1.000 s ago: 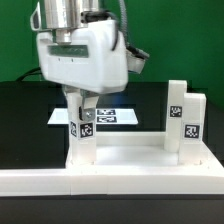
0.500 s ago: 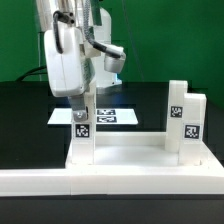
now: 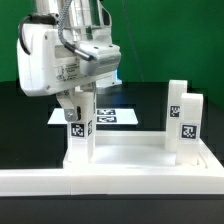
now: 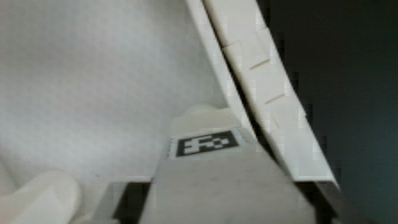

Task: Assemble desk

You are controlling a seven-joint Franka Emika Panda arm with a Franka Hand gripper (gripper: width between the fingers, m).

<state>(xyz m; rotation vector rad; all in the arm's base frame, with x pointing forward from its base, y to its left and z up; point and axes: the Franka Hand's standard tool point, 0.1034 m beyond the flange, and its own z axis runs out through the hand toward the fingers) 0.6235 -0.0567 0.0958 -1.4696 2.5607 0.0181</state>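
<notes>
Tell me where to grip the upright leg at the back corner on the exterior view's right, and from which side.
Probably from straight above, closing on the upper part of the leg. It stands upright in the desk top with its top end free, while another leg stands close on its right, so pinch the front and back faces.

Gripper (image 3: 79,112) pointing down, jaws part-closed

Wrist housing: the gripper (image 3: 79,106) rotates again above the left-hand leg (image 3: 81,133); its broad white face, front-on a second ago and edge-on half a second ago, now angles toward the exterior view's left.
Cables: now bunched on the housing's other side.
Fingers: slightly wider around the left-hand leg's top.
</notes>
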